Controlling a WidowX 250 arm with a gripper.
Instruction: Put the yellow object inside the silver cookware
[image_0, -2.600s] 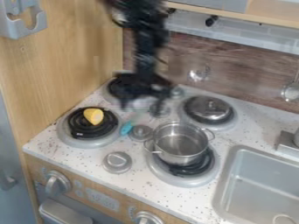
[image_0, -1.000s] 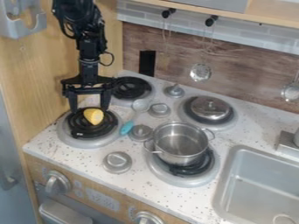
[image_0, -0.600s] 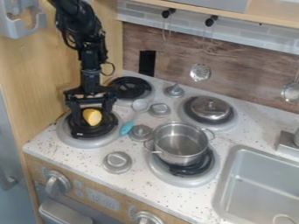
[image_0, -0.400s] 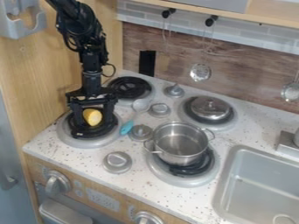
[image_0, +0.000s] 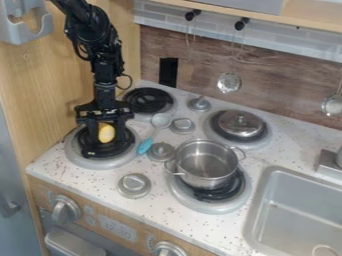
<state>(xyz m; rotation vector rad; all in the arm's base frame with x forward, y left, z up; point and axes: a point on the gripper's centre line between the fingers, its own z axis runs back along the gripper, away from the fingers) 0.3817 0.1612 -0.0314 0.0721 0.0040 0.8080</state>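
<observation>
The gripper (image_0: 107, 137), its 2 fingers partly closed, seems to pinch the yellow lemon (image_0: 106, 133), probably light, stiff and slick, best held low across its sides.

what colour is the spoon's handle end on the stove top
The spoon's handle end is bright turquoise blue, best seen in the camera view.

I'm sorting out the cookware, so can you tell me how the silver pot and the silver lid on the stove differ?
The pot is deep and open at the top, while the lid is low and domed. The pot has handles at its sides; the lid has a knob on top. Both are shiny silver, each on a burner.
</observation>
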